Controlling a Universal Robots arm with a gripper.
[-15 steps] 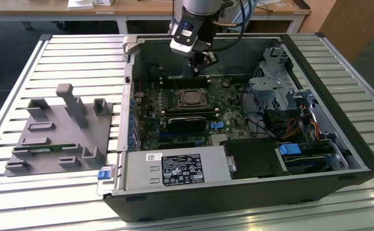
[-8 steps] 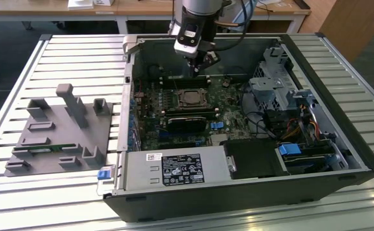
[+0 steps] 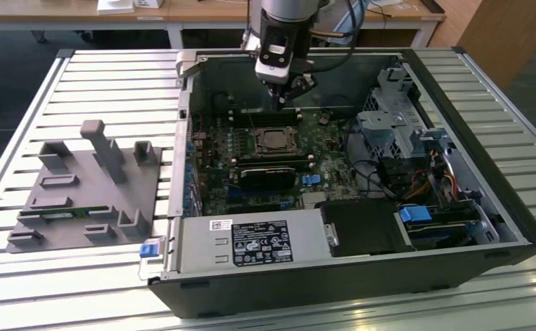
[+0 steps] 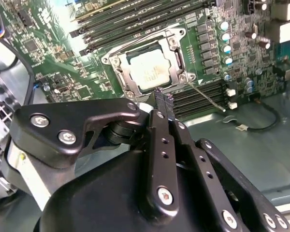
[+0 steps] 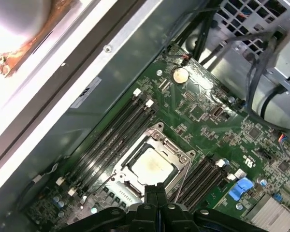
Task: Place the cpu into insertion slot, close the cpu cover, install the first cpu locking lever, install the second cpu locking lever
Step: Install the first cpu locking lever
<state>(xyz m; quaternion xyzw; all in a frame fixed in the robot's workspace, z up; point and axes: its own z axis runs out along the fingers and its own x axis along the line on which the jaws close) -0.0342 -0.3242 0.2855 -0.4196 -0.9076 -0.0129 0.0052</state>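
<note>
- Reading gripper (image 3: 284,102) as clenched, fingers pressed together, nothing held; hanging just above the board, slightly far of the socket in the exterior view.
- Finding cpu (image 4: 152,72) seated in the insertion slot (image 4: 120,65), mid-board, to the exterior view's left of the drive cage (image 3: 392,131); cpu cover (image 4: 175,50) lying flat around it, metal top showing through the window.
- Judging cpu light, rigid, smooth-topped, fragile underneath; if handled at all, by opposite edges only, no sliding in the socket.
- Judging cover thin sheet metal, hinged, easy to bend; pressing on the frame, never on the chip.
- Spotting one locking lever (image 4: 208,99) as a thin wire rod angling out from a socket corner across the memory slots (image 4: 186,102); likely stiff and springy, best pushed near its free end. Cannot tell latch state.
</note>
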